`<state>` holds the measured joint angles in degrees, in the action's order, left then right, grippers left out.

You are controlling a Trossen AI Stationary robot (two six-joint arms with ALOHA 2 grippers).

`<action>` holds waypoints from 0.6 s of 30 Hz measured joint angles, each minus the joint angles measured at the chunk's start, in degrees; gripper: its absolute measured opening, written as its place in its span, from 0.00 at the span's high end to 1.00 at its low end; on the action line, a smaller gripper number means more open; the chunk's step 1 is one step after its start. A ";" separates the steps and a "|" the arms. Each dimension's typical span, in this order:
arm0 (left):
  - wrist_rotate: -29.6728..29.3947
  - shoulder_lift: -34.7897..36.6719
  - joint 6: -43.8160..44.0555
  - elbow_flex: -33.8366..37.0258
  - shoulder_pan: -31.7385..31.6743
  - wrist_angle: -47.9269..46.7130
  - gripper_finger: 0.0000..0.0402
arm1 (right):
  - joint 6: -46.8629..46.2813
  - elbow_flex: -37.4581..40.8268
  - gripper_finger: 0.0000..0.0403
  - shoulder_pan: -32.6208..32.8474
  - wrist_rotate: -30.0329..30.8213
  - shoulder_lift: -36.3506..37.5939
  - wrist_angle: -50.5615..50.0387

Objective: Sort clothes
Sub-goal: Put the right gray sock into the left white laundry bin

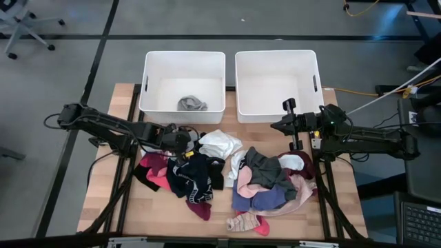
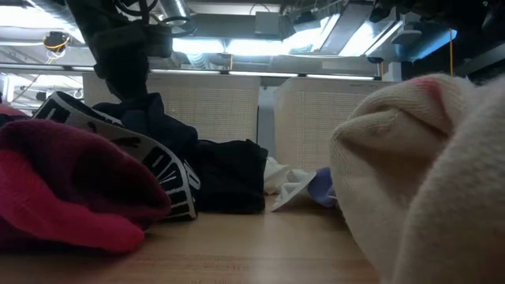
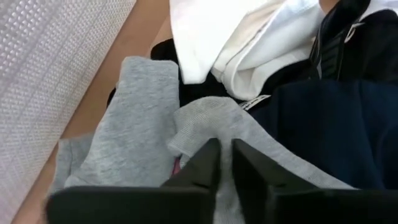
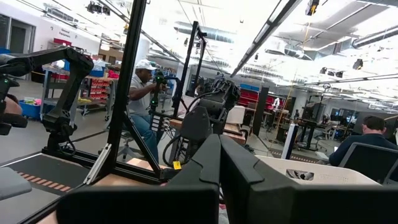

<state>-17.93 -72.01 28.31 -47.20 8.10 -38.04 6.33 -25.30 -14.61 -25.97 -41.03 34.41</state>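
Although the clothes (image 1: 234, 176) lie in one loose heap on the wooden worktop (image 1: 110, 200), they are really two bunches: a dark and pink one, and beside it a bigger one of grey, blue and pink pieces, with a white garment (image 1: 219, 143) between the bunches on the side of the bins. One grey piece (image 1: 192, 104) is already inside the left bin (image 1: 155, 65), which stands just behind the heap; the right bin (image 1: 275, 62) beside it looks empty.

The left gripper (image 3: 225, 163) is down at the dark bunch, and its fingers are nearly together on a fold of the grey garment (image 3: 134, 134), which lies on navy and black cloth next to the white one. It seems a pinch on that fold (how firm it is, I cannot judge).

All these pieces are soft and light, so I think they will hang and stretch when lifted, and a neighbour can be dragged up with them. A raised fold or an edge is the best place to hold.

The right gripper (image 1: 289, 126) waits beside the heap, near the right bin, with its fingers closed on nothing.
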 joint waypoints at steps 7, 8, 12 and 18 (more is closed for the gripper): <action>-0.50 0.00 -0.52 0.00 -0.01 0.00 0.98 | 0.00 0.00 0.99 -0.04 3.61 0.01 -0.33; -0.50 0.00 -0.54 0.00 -0.01 0.00 0.99 | 0.00 0.00 0.99 -0.04 4.12 0.01 -0.48; -0.63 0.13 -0.62 -0.95 0.00 -0.50 0.99 | 0.00 0.00 0.99 -0.02 4.80 -0.01 -0.76; -1.58 0.14 -4.30 -5.46 0.12 0.14 0.99 | 0.00 0.00 0.99 -0.02 4.80 0.00 -0.79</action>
<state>-19.52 -71.87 24.01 -52.66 8.23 -37.91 6.33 -25.30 -14.63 -21.17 -41.03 33.63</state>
